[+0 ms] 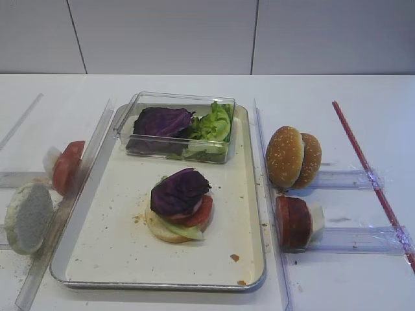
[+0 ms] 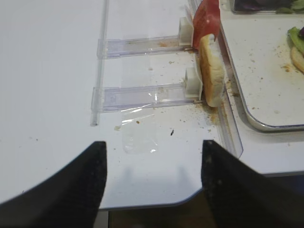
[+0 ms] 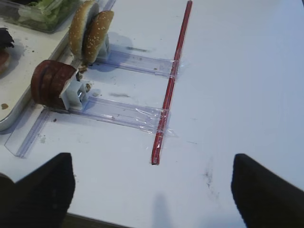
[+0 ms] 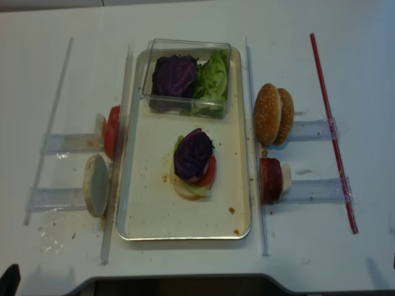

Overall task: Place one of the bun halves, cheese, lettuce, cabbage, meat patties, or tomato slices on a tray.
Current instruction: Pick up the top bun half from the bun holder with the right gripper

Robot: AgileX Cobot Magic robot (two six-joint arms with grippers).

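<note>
The cream tray point(image 1: 117, 246) holds a stack: a bun base, lettuce, a tomato slice point(image 1: 202, 212) and purple cabbage point(image 1: 179, 190) on top. Two sesame bun halves point(image 1: 285, 155) stand on edge right of the tray, with meat patties point(image 1: 293, 222) in the rack below them. A tomato slice point(image 1: 67, 167) and a pale bun half point(image 1: 27, 217) stand on the left. I cannot make out any cheese. My right gripper point(image 3: 152, 190) hangs open over bare table, well to the right of the patties. My left gripper point(image 2: 153, 185) is open at the table's front edge, empty.
A clear plastic box point(image 1: 175, 126) at the tray's back holds more cabbage and lettuce. Clear acrylic racks and rails point(image 1: 343, 240) flank the tray on both sides. A red strip point(image 1: 369, 175) is taped along the far right. Crumbs lie scattered on the tray and table.
</note>
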